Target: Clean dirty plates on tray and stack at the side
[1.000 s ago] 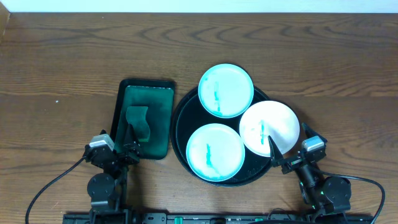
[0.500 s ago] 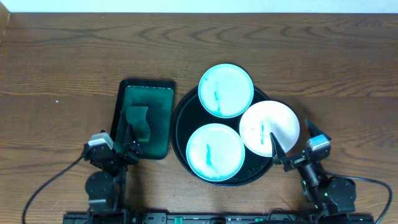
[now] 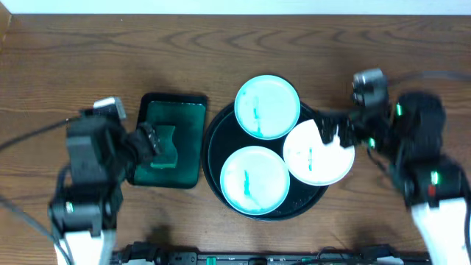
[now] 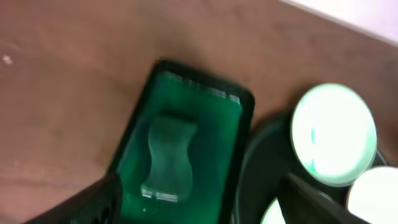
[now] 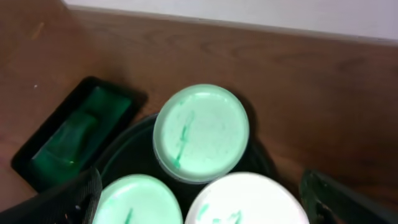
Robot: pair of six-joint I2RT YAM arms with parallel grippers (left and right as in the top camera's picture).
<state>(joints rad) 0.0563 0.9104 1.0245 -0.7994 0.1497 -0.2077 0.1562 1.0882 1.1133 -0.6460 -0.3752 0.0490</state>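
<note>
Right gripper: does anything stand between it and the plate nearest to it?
Nothing visible does. The right gripper hangs open over the far edge of the right-hand plate. That plate lies on the tray with nothing on top of it, and the wrist view shows no object between the fingers and the plates below.

Robotics lab setup, wood-grain table [image 3: 66,66], plain white wall [image 5: 249,9], cabled left arm [image 3: 88,169] and right arm [image 3: 419,147]

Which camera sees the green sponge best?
The left wrist view: the sponge fills the middle, uncovered, though blurry. Overhead, the left end effector overlaps its edge. The right wrist view shows it small and far off.
</note>
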